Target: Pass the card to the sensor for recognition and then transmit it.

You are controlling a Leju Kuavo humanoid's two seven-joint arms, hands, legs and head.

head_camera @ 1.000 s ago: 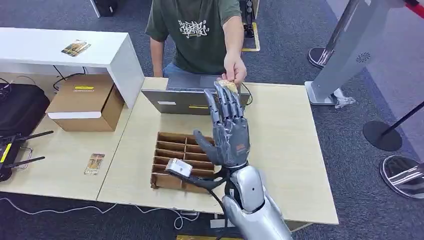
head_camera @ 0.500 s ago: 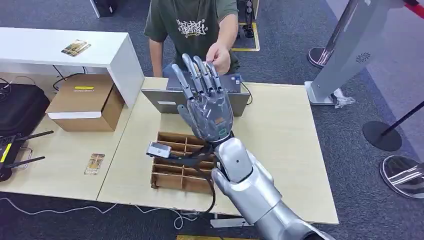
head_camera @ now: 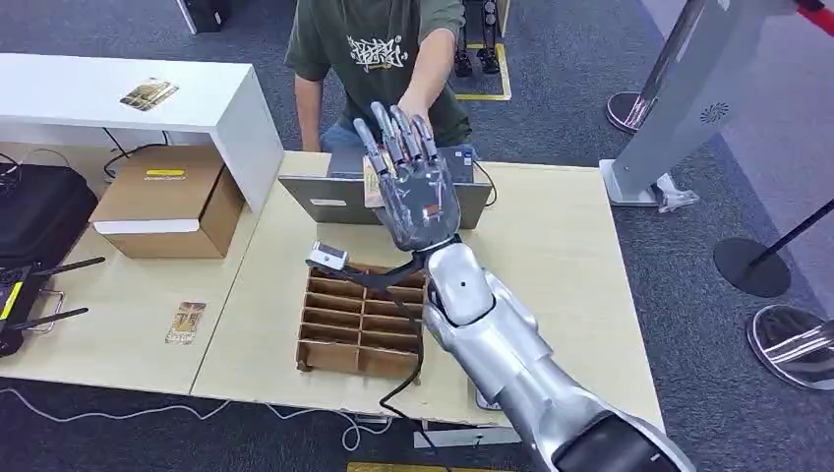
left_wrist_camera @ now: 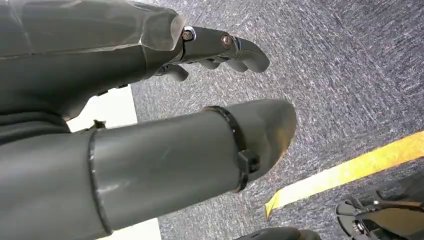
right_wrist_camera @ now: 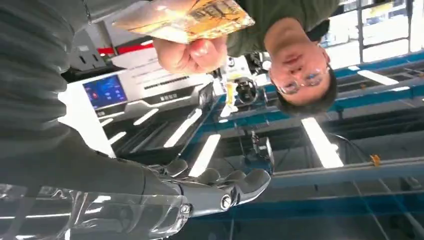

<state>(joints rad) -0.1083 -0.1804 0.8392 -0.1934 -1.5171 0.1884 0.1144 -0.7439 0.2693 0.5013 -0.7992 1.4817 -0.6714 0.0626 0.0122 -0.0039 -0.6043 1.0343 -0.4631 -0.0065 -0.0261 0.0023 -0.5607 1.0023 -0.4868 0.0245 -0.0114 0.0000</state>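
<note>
My right hand [head_camera: 413, 187] is raised over the far side of the table, fingers spread and upright, palm turned toward a person in a green shirt [head_camera: 379, 59]. A yellow card [head_camera: 372, 185] shows as a thin edge beside my thumb. In the right wrist view the card [right_wrist_camera: 185, 17] is pinched by the person's fingers [right_wrist_camera: 190, 52] just past my thumb, while my own fingers [right_wrist_camera: 220, 190] stay apart from it. My left hand [left_wrist_camera: 150, 125] hangs over grey carpet with its fingers loosely curled and nothing in it.
A grey laptop-like device [head_camera: 329, 197] lies behind a brown divided cardboard tray [head_camera: 354, 324]. Another card [head_camera: 186, 322] lies on the left table, and one more [head_camera: 149, 93] on the white shelf. A cardboard box [head_camera: 167, 202] stands at left. Grey gate posts [head_camera: 679, 108] stand at right.
My right arm swung left toward the person. The person's hand, which held the card at my fingertips, moved left and now holds it beside my thumb.
</note>
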